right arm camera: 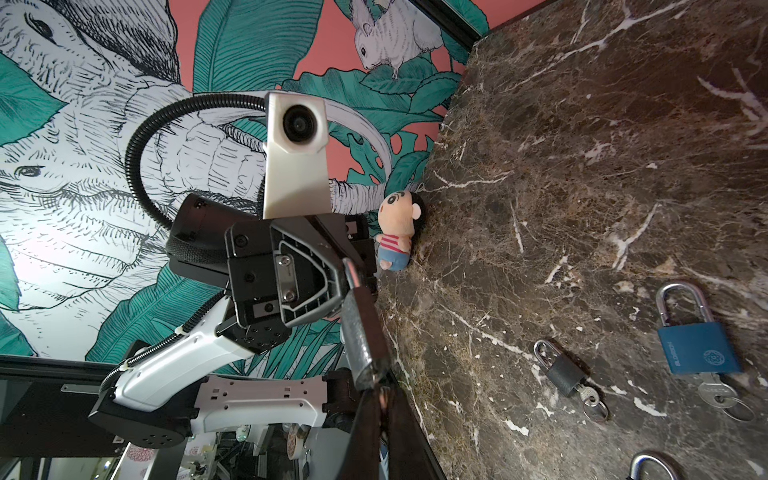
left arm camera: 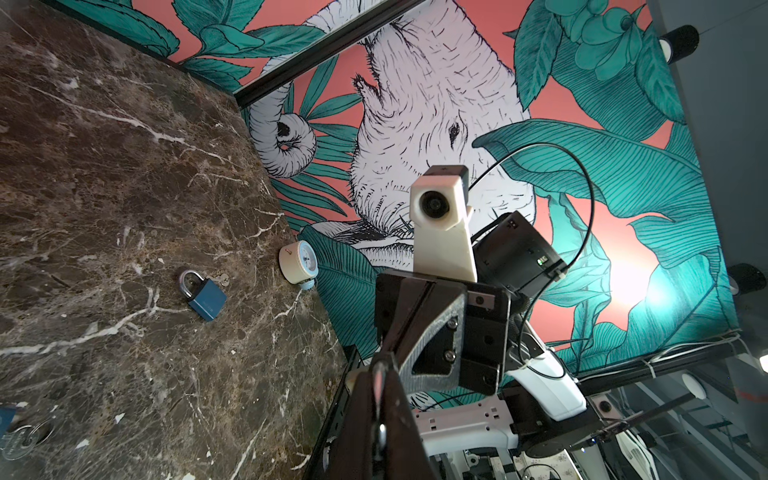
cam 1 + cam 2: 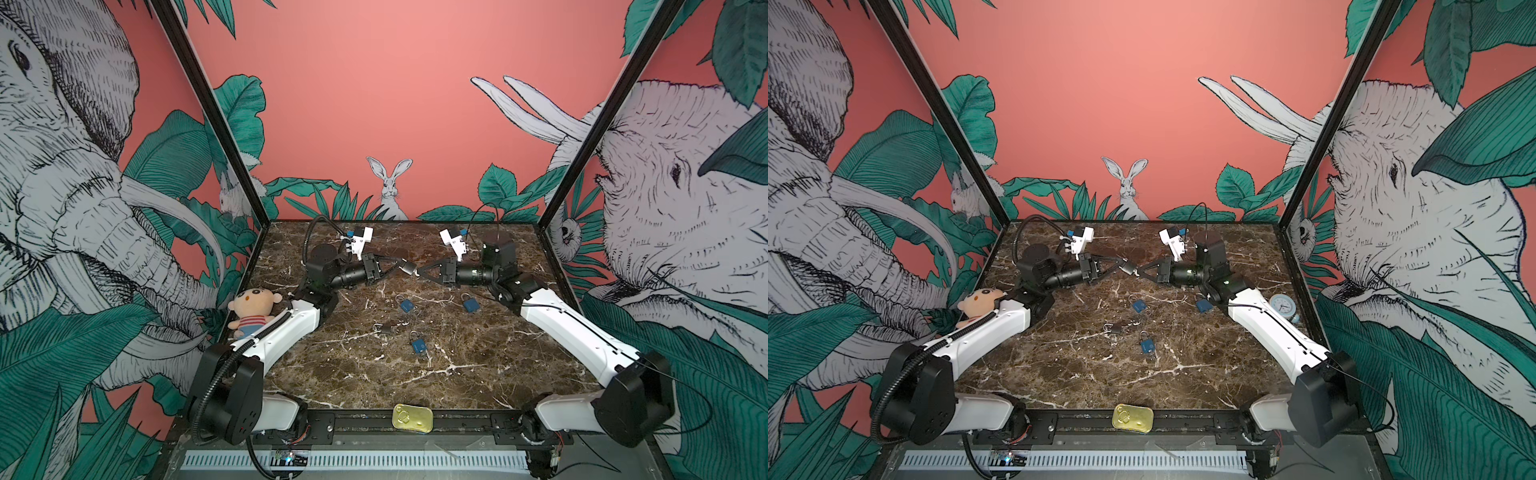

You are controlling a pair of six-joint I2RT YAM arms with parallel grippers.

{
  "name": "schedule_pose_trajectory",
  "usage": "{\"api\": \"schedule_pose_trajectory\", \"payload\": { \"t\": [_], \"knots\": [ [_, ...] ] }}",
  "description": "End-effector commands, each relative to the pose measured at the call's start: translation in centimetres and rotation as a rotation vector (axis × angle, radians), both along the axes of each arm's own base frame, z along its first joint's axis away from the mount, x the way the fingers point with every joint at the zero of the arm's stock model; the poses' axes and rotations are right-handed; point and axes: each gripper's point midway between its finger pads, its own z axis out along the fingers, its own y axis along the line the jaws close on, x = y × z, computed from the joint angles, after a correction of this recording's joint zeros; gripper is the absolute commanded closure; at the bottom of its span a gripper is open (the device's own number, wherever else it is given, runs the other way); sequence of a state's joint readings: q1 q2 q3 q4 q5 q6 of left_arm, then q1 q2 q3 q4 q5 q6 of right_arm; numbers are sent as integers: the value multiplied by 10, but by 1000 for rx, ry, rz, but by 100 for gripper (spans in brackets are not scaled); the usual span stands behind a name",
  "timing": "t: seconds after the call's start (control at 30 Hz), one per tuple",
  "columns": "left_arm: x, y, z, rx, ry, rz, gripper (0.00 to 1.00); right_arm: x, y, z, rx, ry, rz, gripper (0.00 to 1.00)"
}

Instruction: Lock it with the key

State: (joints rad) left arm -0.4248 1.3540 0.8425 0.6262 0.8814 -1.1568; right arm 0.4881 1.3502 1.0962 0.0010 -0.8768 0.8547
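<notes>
Padlock (image 3: 409, 267) is hanging in the air over the far middle of the table (image 3: 374, 374), one of five locks that are showing. The other four are lying on the table nearer than it: three blue locks (image 3: 407, 306) and one dark lock (image 3: 384, 329). Two keys (image 1: 715, 392) are showing in the right wrist view, one sticking out of the dark lock and one out of a blue lock. One doll (image 3: 253, 305) is lying at the left edge, one clock (image 3: 1282, 305) is lying face up at the right edge, and one tin (image 3: 412, 417) is sitting on the near rail.

Two grippers are facing each other at the padlock. The left gripper (image 3: 400, 262) is reaching in from the left, its jaws clamping the shackle end. The right gripper (image 3: 419, 272) is reaching in from the right, touching the padlock's lower end with its jaws pressed together; whatever they are pinching is hidden.
</notes>
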Motion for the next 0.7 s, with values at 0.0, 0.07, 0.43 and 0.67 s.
{"api": "schedule_pose_trajectory", "payload": {
  "t": [0.0, 0.07, 0.43, 0.67],
  "knots": [
    [2, 5, 17, -41, -47, 37, 100, -4, 6, 15, 64, -46, 41, 100],
    [3, 6, 18, -54, -45, 38, 100, -5, 6, 15, 64, -44, 41, 100],
    [14, 26, 29, -149, -31, 58, 100, -8, -5, 10, 60, -32, 24, 100],
    [11, 30, 32, -135, -42, 41, 100, -9, -10, 8, 58, -24, 14, 100]
  ]
}}
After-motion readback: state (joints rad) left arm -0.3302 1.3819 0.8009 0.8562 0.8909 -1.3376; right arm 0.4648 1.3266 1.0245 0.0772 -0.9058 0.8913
